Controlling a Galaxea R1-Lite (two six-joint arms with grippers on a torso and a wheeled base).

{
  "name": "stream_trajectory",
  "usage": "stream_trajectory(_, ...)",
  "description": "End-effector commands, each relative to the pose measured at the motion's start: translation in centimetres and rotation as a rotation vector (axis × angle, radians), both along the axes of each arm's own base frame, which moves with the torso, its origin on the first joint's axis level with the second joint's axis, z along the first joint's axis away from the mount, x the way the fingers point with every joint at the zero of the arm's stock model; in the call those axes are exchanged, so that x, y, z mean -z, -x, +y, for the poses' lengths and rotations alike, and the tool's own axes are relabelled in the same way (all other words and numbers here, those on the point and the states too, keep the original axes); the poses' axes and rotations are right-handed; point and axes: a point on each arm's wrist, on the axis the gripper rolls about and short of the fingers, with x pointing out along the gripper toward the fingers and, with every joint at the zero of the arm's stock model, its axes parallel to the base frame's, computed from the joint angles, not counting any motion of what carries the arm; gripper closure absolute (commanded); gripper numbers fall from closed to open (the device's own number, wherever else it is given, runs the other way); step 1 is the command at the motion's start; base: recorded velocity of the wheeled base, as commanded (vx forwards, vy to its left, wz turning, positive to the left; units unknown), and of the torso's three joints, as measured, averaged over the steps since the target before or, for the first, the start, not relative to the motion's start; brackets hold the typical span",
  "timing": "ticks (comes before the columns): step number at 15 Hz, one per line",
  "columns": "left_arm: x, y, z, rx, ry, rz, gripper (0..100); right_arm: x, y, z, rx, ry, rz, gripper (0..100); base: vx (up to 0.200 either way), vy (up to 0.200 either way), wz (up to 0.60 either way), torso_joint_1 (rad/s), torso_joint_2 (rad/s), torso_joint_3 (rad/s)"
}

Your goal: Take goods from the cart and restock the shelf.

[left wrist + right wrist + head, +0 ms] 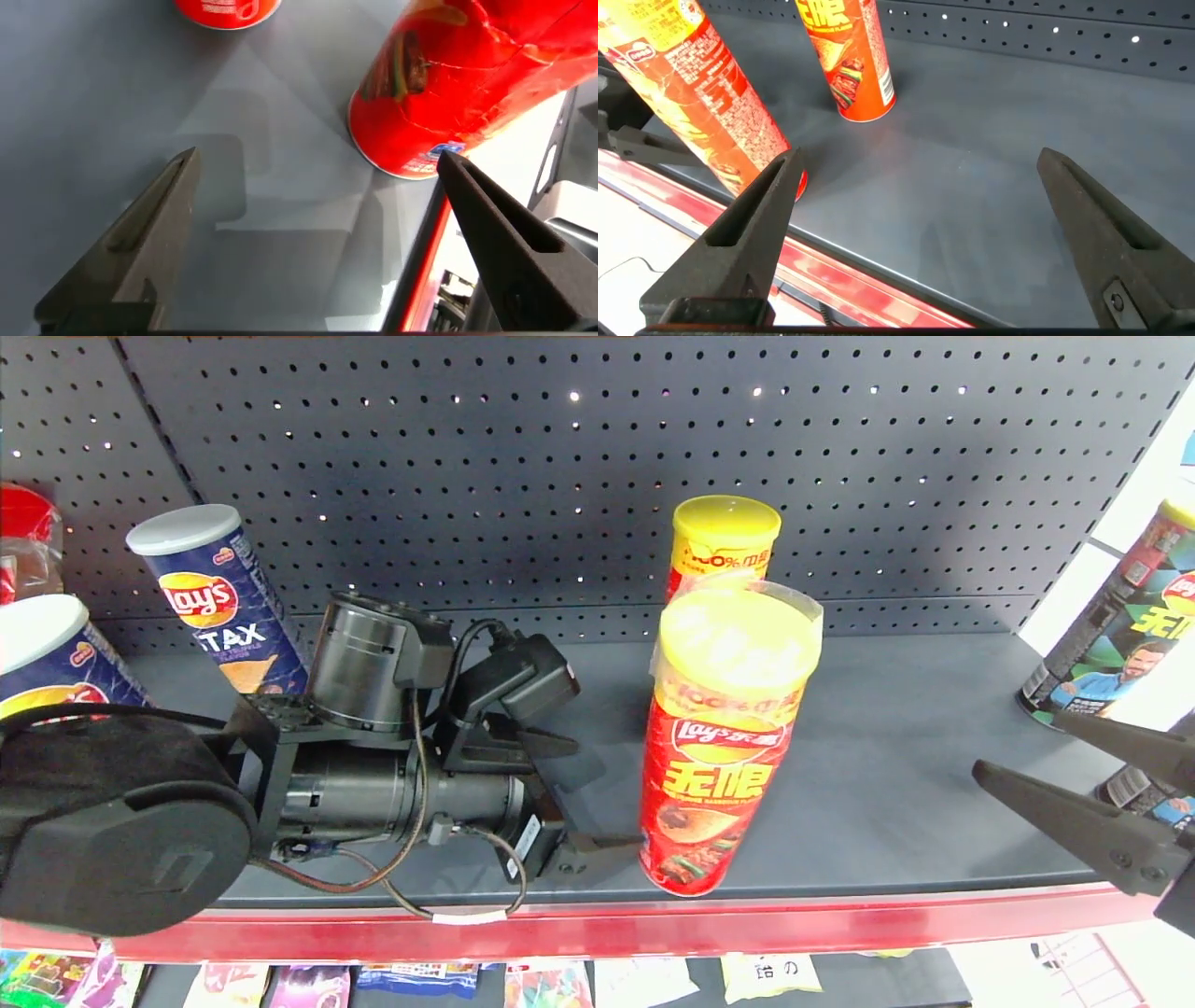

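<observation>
– Red cylindrical crisp can with a yellow plastic lid (714,756): where is it?

– Upright near the front edge of the grey metal shelf (887,775), just behind the red front strip (747,924). Clear film stands up around its lid.

– What is on the label?

– A round logo, a row of large yellow characters and a picture of food near the base. The right wrist view shows the can's other side (701,103), covered in fine print too small to read.

– Is anything holding it?

– No. The left gripper (607,793) lies low on the shelf with its jaws spread wide. One black finger ends just beside the can's base. I cannot tell whether they touch. The left wrist view shows that base (448,84) beyond the spread gripper (318,159).

– And the other gripper?

– The right gripper (1018,744) is spread too, grasping nothing, over the shelf's right end, well apart from the can.

– What else is there?

– A second red can with a yellow lid (725,537) stands directly behind the first, near the grey pegboard back wall (560,457). Two blue cans with white lids (219,602) stand at the left. A dark can with green and blue graphics (1111,635) stands at the right.
</observation>
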Motion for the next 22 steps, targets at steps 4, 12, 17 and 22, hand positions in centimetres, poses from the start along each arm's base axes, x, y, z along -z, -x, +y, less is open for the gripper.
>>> stream_trajectory(4, 0.1, 0.1, -0.3, 0.011, -0.002, 0.003, 0, 0.0, -0.1, 0.0, -0.001, 0.001, 0.003, 0, 0.0, 0.0, 0.0, 0.0, 0.0, 0.0)
stream_trajectory(12, -0.3, -0.2, -1.1, 0.025, 0.01, -0.012, 0, 0.0, -0.1, 0.0, -0.001, 0.001, 0.002, 0, 0.0, 0.0, 0.0, 0.0, 0.0, 0.0)
stream_trajectory(17, -0.5, -0.4, -1.3, 0.022, 0.015, -0.016, 0, 0.0, -0.1, 0.0, -0.001, 0.001, 0.002, 0, 0.0, 0.0, 0.0, 0.0, 0.0, 0.0)
stream_trajectory(22, -0.7, -0.9, -1.7, 0.025, 0.024, -0.025, 0, 0.0, 0.0, 0.0, -0.001, 0.0, 0.0, 0, 0.0, 0.0, 0.0, 0.0, 0.0, 0.0)
